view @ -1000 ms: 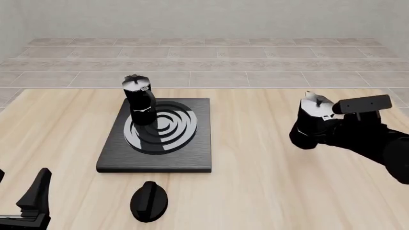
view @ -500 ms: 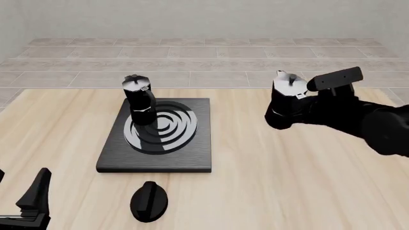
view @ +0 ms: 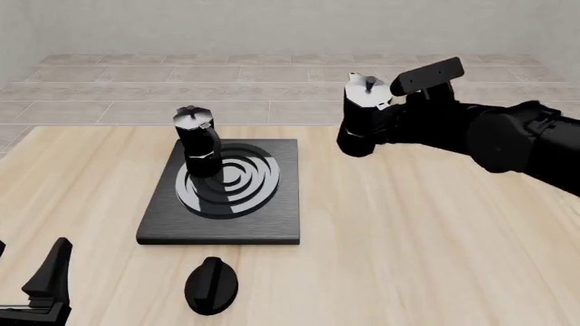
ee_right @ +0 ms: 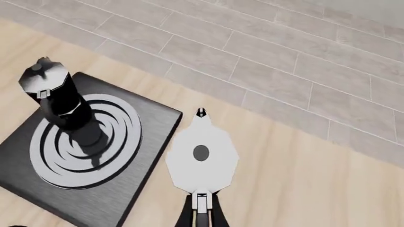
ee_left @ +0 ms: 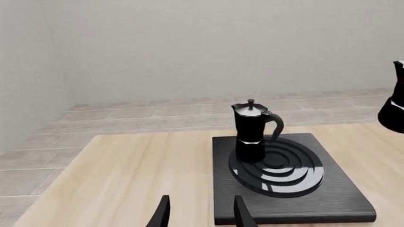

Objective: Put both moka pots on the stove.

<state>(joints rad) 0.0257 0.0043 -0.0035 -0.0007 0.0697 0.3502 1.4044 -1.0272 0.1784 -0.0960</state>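
Step in hand: carrying the second pot to the stove. One moka pot stands upright on the stove, on the far-left part of the ring burner. The other pot hangs in the air, clear of the table, off the stove's far-right corner. The right gripper holds it from the handle side; fingers clamped on the pot. In the right wrist view its lid sits just beside the stove's edge, not over the burner.

Left gripper rests low near the table's near-left edge, fingers apart, holding nothing.

Judgement: next move calls for shifting the pot left over the free part of the burner, then lowering upright, clear of the standing pot. No containers hold anything visible.
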